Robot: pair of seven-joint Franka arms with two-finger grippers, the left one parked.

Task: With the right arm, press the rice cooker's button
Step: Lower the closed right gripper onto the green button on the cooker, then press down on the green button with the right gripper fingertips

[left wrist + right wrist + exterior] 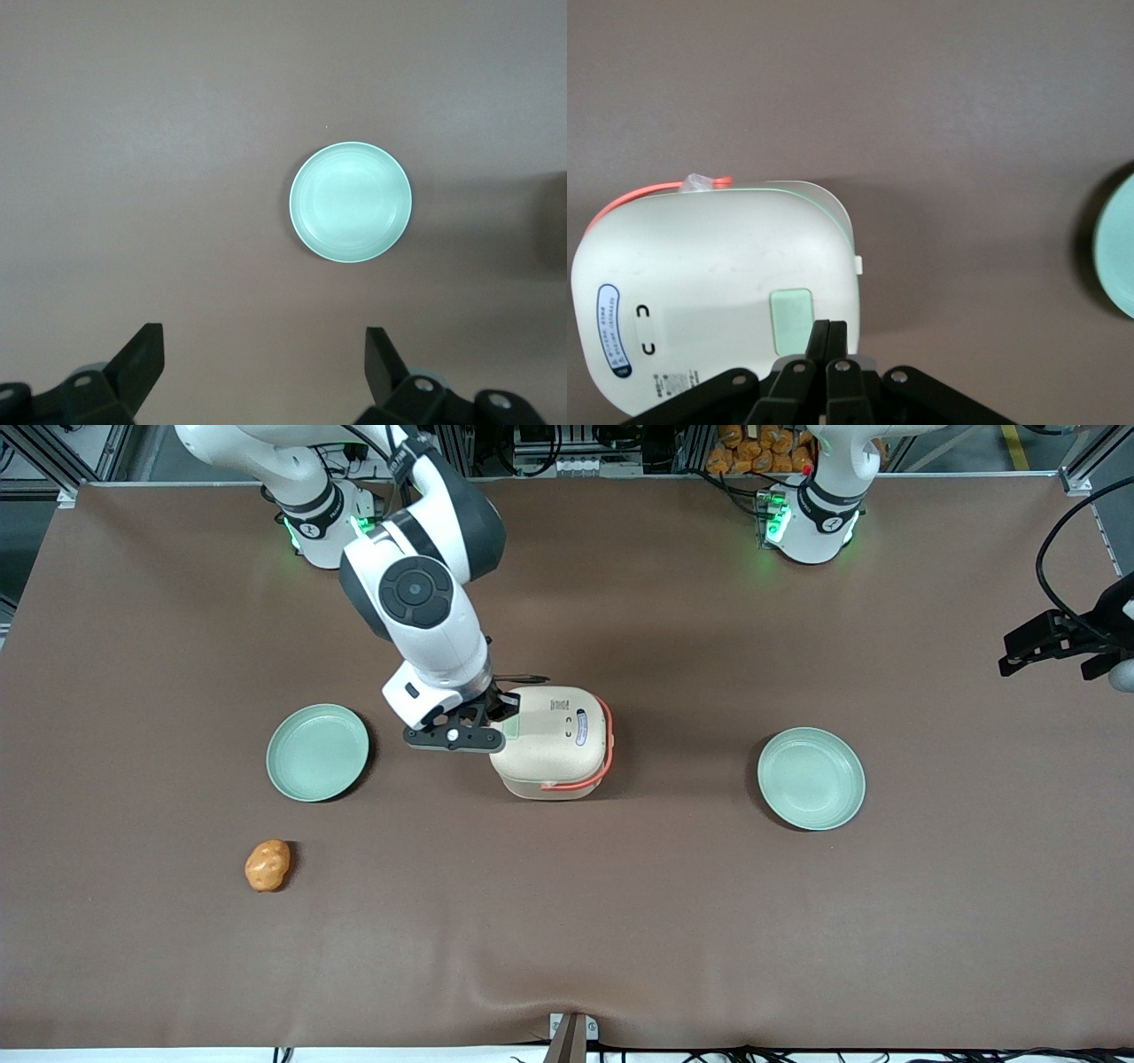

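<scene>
The rice cooker (556, 742) stood on the bench (567, 921) between two green plates (317, 752). The hand (827, 341), its fingers pressed together, was still short of the cooker's pale green button (790, 319).

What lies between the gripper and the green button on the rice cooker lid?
Nothing: in the right wrist view the shut gripper tips have a clear path to the green button on the rice cooker.

Cream boxy rice cooker (554, 740) with salmon-orange handle and pale green square button (790, 321), black two-finger gripper (827, 341) above it, pale green round plates (317, 752), brown table cover (620, 921), orange lumpy potato-like object (267, 865)
</scene>
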